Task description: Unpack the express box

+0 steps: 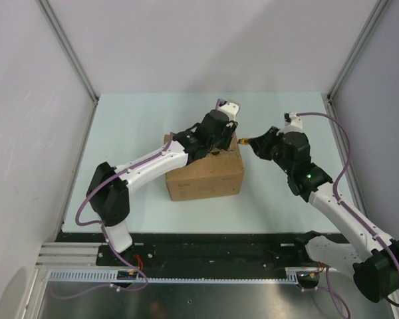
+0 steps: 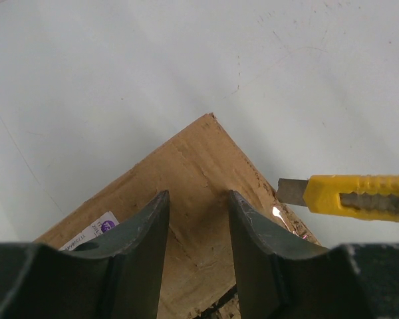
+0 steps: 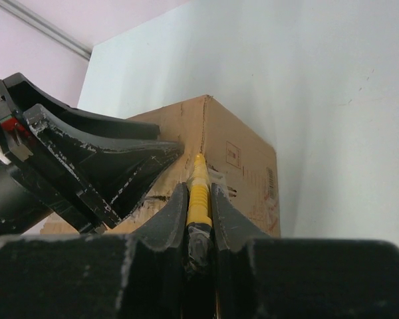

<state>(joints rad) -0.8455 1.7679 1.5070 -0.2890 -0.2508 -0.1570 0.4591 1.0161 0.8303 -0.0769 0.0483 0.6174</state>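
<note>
The express box (image 1: 206, 178), a brown cardboard carton, sits mid-table with its flaps down. My left gripper (image 2: 196, 196) hovers open over the box top (image 2: 199, 159) near its far right corner, nothing between its fingers; whether the tips touch the cardboard I cannot tell. A white label (image 2: 96, 229) shows beside the left finger. My right gripper (image 3: 198, 189) is shut on a yellow utility knife (image 3: 198, 193). The knife's short blade (image 2: 292, 191) points at the top edge of the box by that corner. From above, the knife tip (image 1: 244, 141) sits just off the box's right side.
The left gripper's dark body (image 3: 100, 166) crowds the box top right beside the knife. The pale green tabletop (image 1: 146, 119) is bounded by grey walls at the back and on both sides. Purple cables run along both arms.
</note>
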